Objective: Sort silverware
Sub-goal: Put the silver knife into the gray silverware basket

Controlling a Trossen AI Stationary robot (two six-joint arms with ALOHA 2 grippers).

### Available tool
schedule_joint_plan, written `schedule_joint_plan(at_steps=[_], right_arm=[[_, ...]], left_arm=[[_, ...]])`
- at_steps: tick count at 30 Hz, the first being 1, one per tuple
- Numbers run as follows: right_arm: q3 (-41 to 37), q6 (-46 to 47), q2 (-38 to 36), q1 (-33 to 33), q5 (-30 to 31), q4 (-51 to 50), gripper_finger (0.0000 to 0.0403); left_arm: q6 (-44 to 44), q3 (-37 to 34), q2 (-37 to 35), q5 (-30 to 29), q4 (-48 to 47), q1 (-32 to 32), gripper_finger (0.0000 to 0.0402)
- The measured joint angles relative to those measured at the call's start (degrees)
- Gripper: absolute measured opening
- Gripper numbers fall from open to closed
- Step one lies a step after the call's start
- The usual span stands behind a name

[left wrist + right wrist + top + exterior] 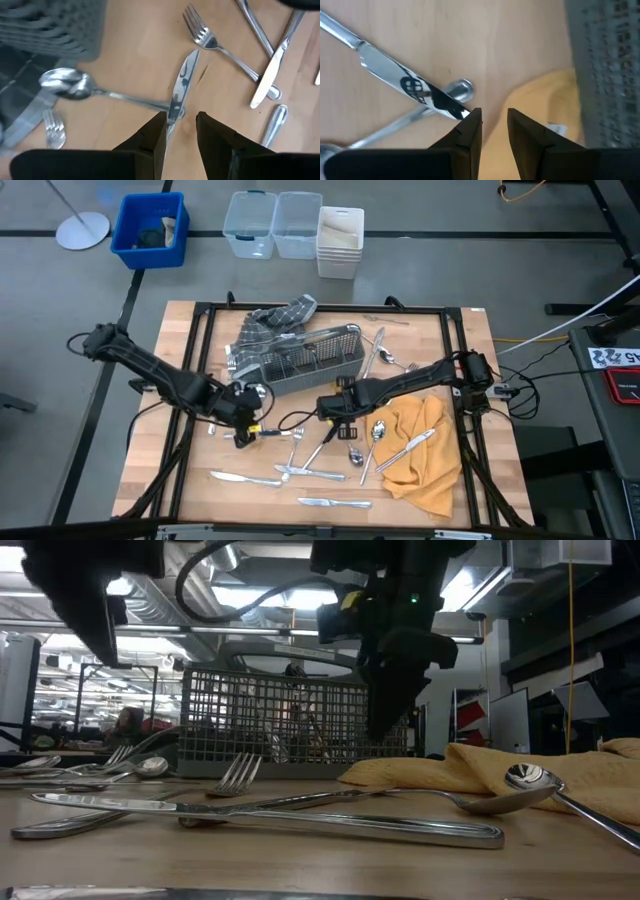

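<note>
No text, label or number can be read anywhere; the white card with dark marks [612, 357] beside the wooden desk [150, 450] may carry print, too blurred to read.

Left gripper [181, 131] stands over bare wood, fingers [152, 137] parted with nothing between them. A knife [181, 85] runs up from beside one fingertip, crossing a spoon [67, 84] handle. A fork [207, 37] lies beyond; mesh caddy [55, 25] at one corner.
</note>
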Motion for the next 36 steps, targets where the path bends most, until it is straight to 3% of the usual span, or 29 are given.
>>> schedule_joint_plan(at_steps=[7,14,22,36], right_arm=[[-0.43,0.01,0.02,0.00,-0.83,2.18,0.0096],[-0.43,0.01,-0.01,0.00,-0.83,3.01,0.0096],[-0.43,0.00,0.01,0.00,-0.84,3.33,0.0096],[-0.43,0.01,-0.01,0.00,-0.85,5.14,0.0096]], left_arm=[[1.30,-7.13,0.06,0.34,8.15,-0.32,0.0087],[2.54,-9.41,5.44,4.74,13.34,-0.36,0.0084],[8.73,-9.59,12.77,7.14,13.64,-0.58,0.0084],[10.69,-9.59,13.53,6.88,14.00,-0.56,0.0084]])
